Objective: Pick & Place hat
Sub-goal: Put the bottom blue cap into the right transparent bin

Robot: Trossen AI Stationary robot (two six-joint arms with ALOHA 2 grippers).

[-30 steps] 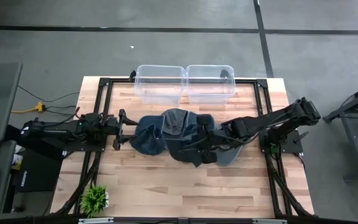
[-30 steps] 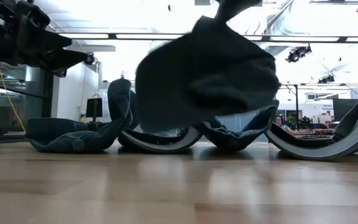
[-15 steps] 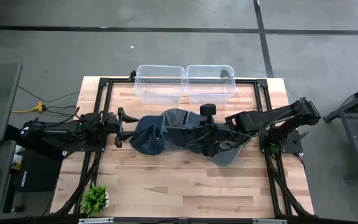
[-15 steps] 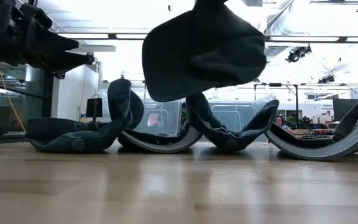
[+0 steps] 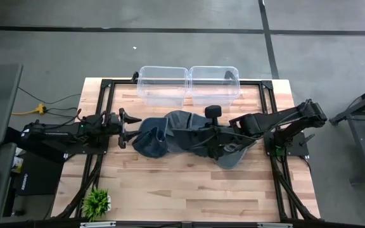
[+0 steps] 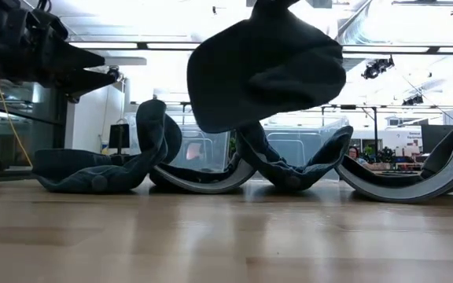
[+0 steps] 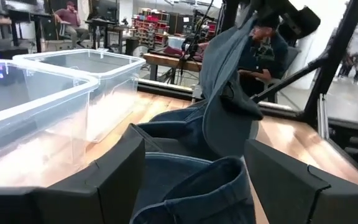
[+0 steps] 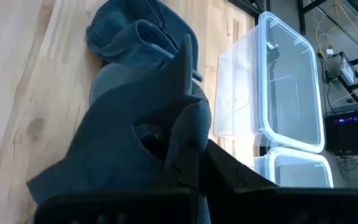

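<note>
Several dark denim hats lie in a row on the wooden table (image 5: 170, 190), upside down (image 6: 203, 174). One hat (image 6: 266, 71) hangs above them, with my right gripper (image 8: 194, 171) shut on it; in the high view this hat (image 5: 185, 136) covers the middle of the pile. My left gripper (image 5: 130, 124) stands open and level at the pile's left end, its fingers (image 7: 120, 171) on either side of the nearest hat (image 7: 191, 186), which lies just ahead of them. My right gripper pinches a fold of the hat's cloth (image 8: 190, 134) between its two fingers, near the hat's top. The fingers come slanting down from the table's right side. The hat hangs slack below them, clear of the table, its lower edge (image 6: 234, 126) just above the lying hats.
Two clear plastic bins (image 5: 163, 85) (image 5: 214, 84) stand side by side at the table's far edge, behind the pile. A small green plant (image 5: 96, 202) sits at the near left corner. A black frame (image 5: 106, 85) runs around the tabletop. Bare wood lies along the near side.
My right gripper has gone up and tipped its wrist, still shut on the hat. The hat has come up off the pile and now hangs clear above the other hats. My left gripper has rolled a little in place.
</note>
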